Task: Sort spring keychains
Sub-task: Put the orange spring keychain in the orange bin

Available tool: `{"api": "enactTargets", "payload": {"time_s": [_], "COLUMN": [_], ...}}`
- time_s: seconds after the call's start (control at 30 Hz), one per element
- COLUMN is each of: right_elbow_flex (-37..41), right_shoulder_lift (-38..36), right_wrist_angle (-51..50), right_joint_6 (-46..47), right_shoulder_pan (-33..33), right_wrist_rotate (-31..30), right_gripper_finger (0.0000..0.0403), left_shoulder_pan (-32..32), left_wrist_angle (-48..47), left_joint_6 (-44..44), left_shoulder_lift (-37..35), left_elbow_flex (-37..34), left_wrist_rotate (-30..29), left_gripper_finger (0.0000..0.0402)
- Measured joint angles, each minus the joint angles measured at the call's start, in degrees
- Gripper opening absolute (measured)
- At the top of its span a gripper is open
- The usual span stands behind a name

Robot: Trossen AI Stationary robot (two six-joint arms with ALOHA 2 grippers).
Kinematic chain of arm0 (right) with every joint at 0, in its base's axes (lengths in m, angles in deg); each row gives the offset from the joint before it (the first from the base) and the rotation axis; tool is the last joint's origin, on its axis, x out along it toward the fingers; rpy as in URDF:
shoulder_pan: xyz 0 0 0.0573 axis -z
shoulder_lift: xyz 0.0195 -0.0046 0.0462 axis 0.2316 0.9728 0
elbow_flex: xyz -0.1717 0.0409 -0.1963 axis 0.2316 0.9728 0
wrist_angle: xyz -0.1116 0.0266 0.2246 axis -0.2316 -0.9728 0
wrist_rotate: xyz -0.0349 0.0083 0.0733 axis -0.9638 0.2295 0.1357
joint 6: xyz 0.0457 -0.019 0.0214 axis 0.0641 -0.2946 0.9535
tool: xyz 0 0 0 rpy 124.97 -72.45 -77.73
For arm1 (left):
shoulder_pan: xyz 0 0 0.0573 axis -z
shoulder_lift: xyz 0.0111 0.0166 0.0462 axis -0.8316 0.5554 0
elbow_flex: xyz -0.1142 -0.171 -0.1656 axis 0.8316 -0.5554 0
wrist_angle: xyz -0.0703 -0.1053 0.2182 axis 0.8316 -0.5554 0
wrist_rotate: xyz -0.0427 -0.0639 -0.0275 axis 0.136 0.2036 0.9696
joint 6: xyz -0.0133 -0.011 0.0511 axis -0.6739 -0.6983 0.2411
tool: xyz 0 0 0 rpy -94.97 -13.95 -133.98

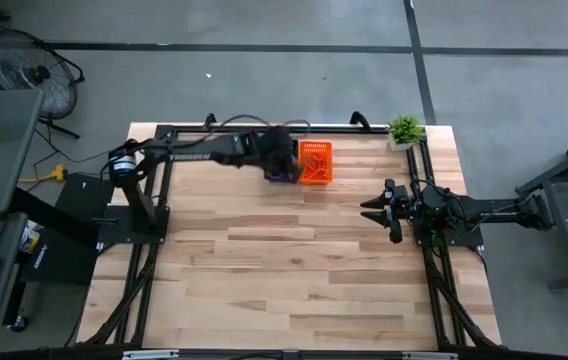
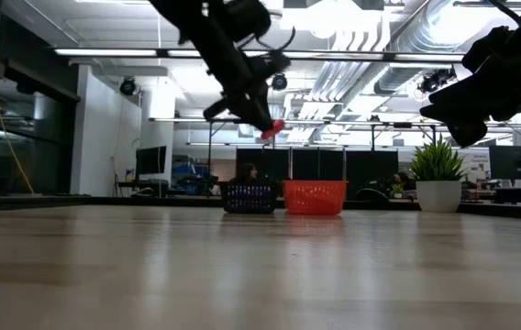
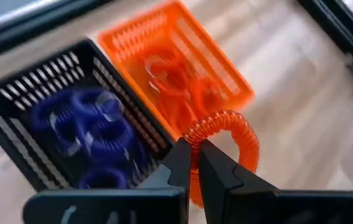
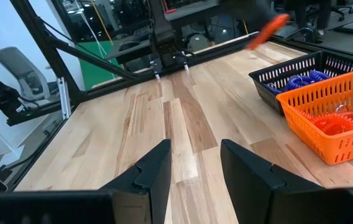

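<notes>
Left gripper (image 3: 194, 163): up in the air over the baskets at the far edge of the desk (image 1: 294, 270), jaws pinching an orange spring keychain (image 3: 223, 140) by one side of its loop.
Carried keychain: hanging clear of the desk, above the boundary between the two baskets, with the rest of the coil curving out past the jaws.
Orange basket (image 3: 183, 68): slotted plastic, rectangular, with orange coils (image 3: 176, 87) already piled inside.
Black basket (image 3: 52, 118): same slotted build, touching the orange one side by side, holding purple coils (image 3: 92, 124).
Right gripper (image 4: 192, 165): waiting above bare desk on the right side, jaws spread, nothing between them.
Risk one: the coil hangs close to the shared wall, so I'd say a release here could tip it into the black basket, wrong colour.
Risk two: the grip takes only a thin stretch of a springy, slippery-looking coil; a quick swing could shake it out early onto the desk.
Risk three: these loops snag, and on opening the coil might cling to a jaw or catch on a basket's slots instead of dropping clean.
Materials: smooth pale wooden planks underfoot, glossy stretchy plastic coils, rigid lattice basket walls.
Also there: a small potted plant (image 1: 404, 130) at the far right corner, well apart from the action.
</notes>
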Motion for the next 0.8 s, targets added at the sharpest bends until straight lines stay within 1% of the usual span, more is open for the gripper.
{"api": "enactTargets", "payload": {"time_s": [0.07, 0.17, 0.37, 0.43, 0.53, 0.6, 0.67, 0.8], "right_elbow_flex": [0.0, 0.0, 0.0, 0.0, 0.0, 0.0, 0.0, 0.0], "right_shoulder_lift": [0.0, 0.0, 0.0, 0.0, 0.0, 0.0, 0.0, 0.0], "right_wrist_angle": [0.0, 0.0, 0.0, 0.0, 0.0, 0.0, 0.0, 0.0], "right_joint_6": [0.0, 0.0, 0.0, 0.0, 0.0, 0.0, 0.0, 0.0], "right_shoulder_pan": [0.0, 0.0, 0.0, 0.0, 0.0, 0.0, 0.0, 0.0], "right_wrist_rotate": [0.0, 0.0, 0.0, 0.0, 0.0, 0.0, 0.0, 0.0], "right_gripper_finger": [0.0134, 0.0134, 0.0134, 0.0134, 0.0134, 0.0134, 0.0134, 0.0134], "left_shoulder_pan": [-2.3, -4.1, -5.4, -5.7, -5.7, -5.7, -5.7, -5.7], "left_wrist_angle": [-0.2, -2.2, -12.7, -17.4, -19.5, -23.0, -23.3, -22.9], "left_joint_6": [-0.7, -0.7, 2.7, 3.7, 5.2, 6.2, 7.0, 7.2], "left_shoulder_lift": [1.9, 6.3, 16.2, 19.4, 23.4, 24.7, 25.4, 25.6], "left_elbow_flex": [1.9, 7.7, 24.7, 29.4, 36.0, 38.6, 40.0, 40.3], "left_wrist_rotate": [0.9, 1.4, 1.3, 1.2, 1.2, 1.3, 1.4, 1.4], "left_gripper_finger": [0.001, 0.001, 0.001, 0.001, 0.001, 0.0013, 0.0024, 0.0068]}}
